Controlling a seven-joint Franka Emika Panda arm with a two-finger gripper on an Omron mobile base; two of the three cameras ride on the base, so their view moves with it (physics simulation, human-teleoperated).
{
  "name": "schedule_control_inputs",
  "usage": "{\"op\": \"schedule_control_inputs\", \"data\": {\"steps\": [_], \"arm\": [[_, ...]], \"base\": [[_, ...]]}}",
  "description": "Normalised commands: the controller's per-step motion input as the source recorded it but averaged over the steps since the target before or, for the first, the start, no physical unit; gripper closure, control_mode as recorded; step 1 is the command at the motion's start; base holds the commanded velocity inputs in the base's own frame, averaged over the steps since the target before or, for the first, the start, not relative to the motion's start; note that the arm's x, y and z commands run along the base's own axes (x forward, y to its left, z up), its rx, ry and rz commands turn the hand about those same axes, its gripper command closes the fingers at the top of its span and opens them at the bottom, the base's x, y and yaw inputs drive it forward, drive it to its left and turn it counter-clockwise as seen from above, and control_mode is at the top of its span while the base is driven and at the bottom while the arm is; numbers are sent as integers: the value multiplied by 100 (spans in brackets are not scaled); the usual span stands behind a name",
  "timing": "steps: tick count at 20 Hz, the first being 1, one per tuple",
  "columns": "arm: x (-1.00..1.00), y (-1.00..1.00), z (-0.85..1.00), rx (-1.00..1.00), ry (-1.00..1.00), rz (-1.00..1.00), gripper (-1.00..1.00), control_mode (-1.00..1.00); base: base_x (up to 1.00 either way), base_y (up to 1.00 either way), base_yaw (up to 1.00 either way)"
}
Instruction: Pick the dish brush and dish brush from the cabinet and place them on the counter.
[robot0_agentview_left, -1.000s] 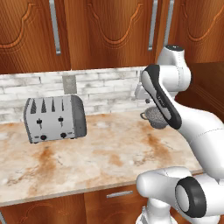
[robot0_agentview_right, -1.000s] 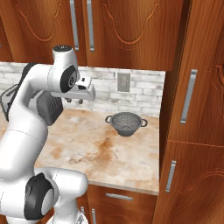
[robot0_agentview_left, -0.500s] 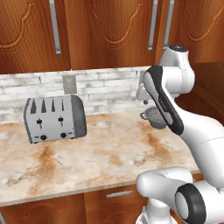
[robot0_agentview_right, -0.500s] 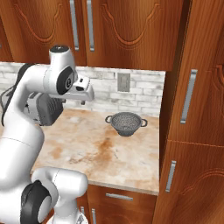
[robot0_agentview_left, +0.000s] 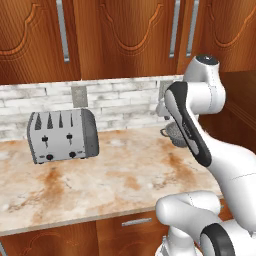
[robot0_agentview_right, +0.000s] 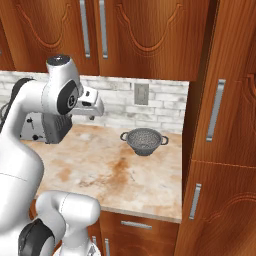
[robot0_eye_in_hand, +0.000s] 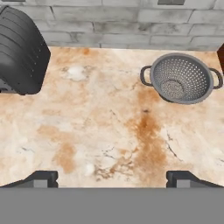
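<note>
Hovering above the worktop (robot0_eye_in_hand: 100, 131), the tool (robot0_eye_in_hand: 112, 177) has its jaws wide apart, holding nothing.
Cabinet (robot0_agentview_right: 140, 35) doors stand closed on the far wall; no brush can be made out. Toaster (robot0_agentview_left: 62, 135) sits left, colander (robot0_eye_in_hand: 181, 78) right.

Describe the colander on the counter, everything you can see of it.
The colander is a round bowl of grey metal mesh with a solid rim and two small loop handles on opposite sides. It sits upright, mouth up and empty, on the marbled beige counter, near the white brick backsplash and close to the tall wooden cabinet side. Nothing but the counter touches it.
</note>
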Motion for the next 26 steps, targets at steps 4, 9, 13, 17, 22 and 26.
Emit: {"op": "schedule_control_inputs", "data": {"steps": [4,9,13,17,22,26], "arm": [[-8,3,20,-4,-9,1,-100,-100],[-1,-2,36,-3,-1,5,-100,-100],[-1,0,39,-4,-4,2,-100,-100],[-7,-1,29,-1,-6,0,-100,-100],[-3,-5,29,0,-6,0,-100,-100],[-6,-2,30,-2,-10,0,-100,-100]], "base": [[0,0,0],[0,0,0],[0,0,0],[0,0,0],[0,0,0],[0,0,0]]}}
